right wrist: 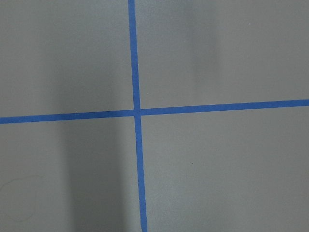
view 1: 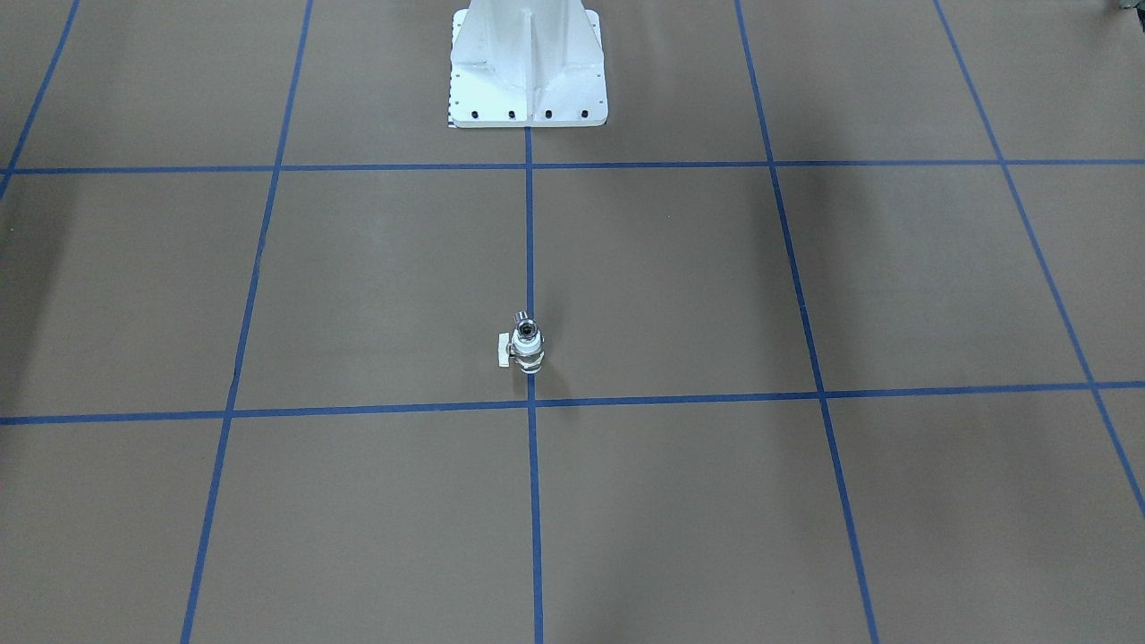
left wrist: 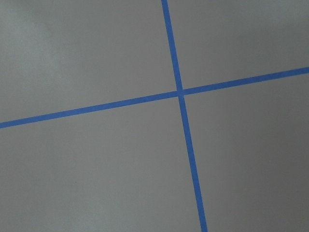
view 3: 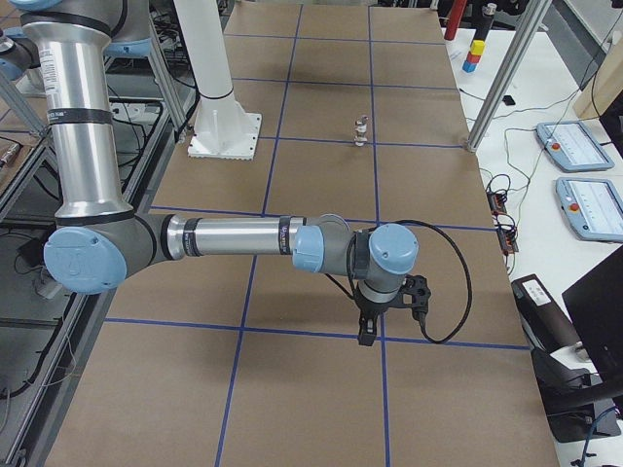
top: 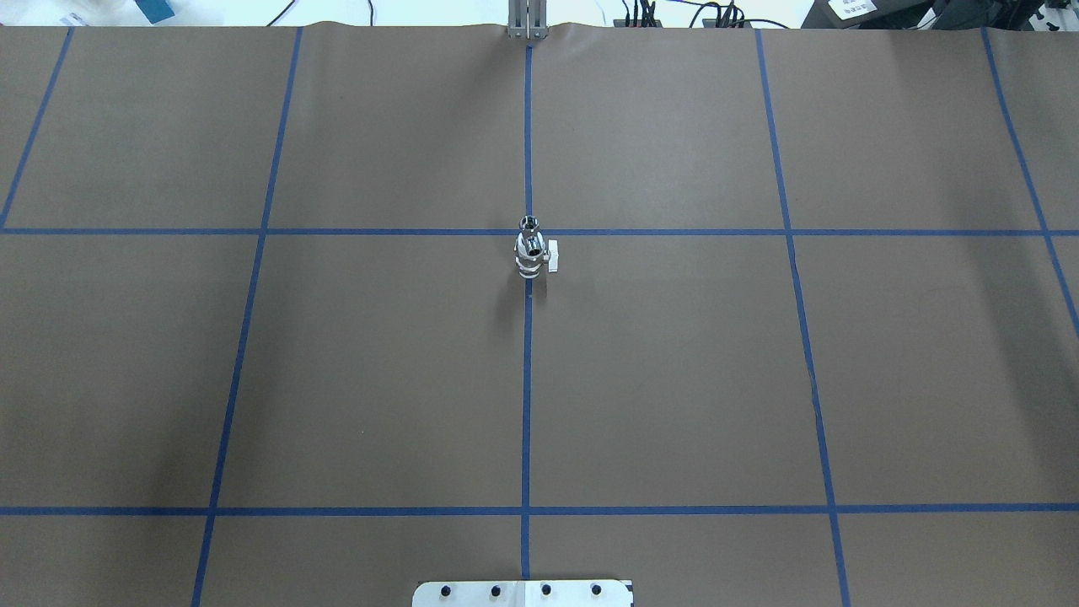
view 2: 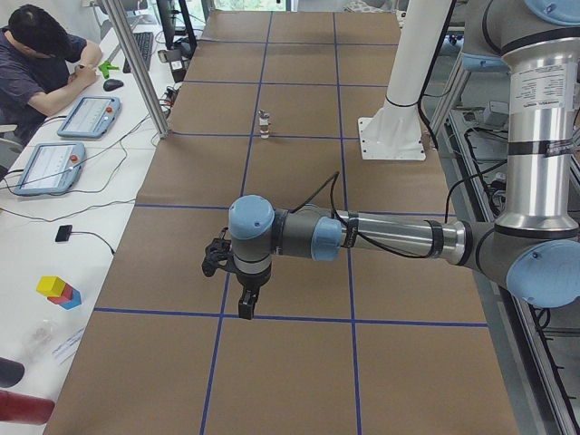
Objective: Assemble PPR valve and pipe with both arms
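PPR valve (view 1: 528,356) check: left tool (view 2: 245,310) and right tool (view 3: 368,336) hang above the tabletop (top: 337,379), each seen side-on only; open or closed, cannot tell. Valve stands upright on the centre blue tape line (top: 527,405), well apart from both, pipe (top: 529,224) apparently seated on top, too small to confirm. Risk: a careless approach tips the narrow stack. Count: one valve, one pipe, two tools.
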You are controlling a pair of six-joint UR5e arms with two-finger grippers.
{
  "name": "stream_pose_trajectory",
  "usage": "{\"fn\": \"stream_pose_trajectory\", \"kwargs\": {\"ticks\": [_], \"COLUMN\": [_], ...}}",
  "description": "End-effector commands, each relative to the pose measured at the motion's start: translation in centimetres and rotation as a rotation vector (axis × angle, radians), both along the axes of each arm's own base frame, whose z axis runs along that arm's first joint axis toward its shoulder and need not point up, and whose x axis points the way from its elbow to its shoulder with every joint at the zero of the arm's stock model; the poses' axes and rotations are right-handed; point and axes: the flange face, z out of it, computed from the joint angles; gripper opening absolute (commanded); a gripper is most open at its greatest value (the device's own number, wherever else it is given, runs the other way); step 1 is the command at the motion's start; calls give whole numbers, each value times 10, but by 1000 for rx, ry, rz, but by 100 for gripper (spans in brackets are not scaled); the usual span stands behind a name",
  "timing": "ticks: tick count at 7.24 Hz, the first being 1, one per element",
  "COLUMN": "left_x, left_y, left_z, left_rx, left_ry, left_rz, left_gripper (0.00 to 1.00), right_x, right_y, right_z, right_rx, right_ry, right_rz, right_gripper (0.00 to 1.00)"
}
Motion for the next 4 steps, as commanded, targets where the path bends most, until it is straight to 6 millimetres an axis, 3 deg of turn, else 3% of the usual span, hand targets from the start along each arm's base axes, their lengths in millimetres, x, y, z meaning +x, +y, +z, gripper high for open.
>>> {"fn": "stream_pose_trajectory", "kwargs": {"ticks": [1, 4], "left_x": [0, 0], "left_y": [0, 0], "left_z": [3, 4], "left_rx": [-3, -5], "left_ry": [0, 1], "left_rz": [1, 3], "left_gripper": [100, 100], "right_x": [-1, -1], "right_y": [4, 6], "right_z": [-3, 0], "right_rx": [-15, -13], "right_ry": [-4, -7], "right_rz": [3, 1], "right_gripper": [100, 100]}}
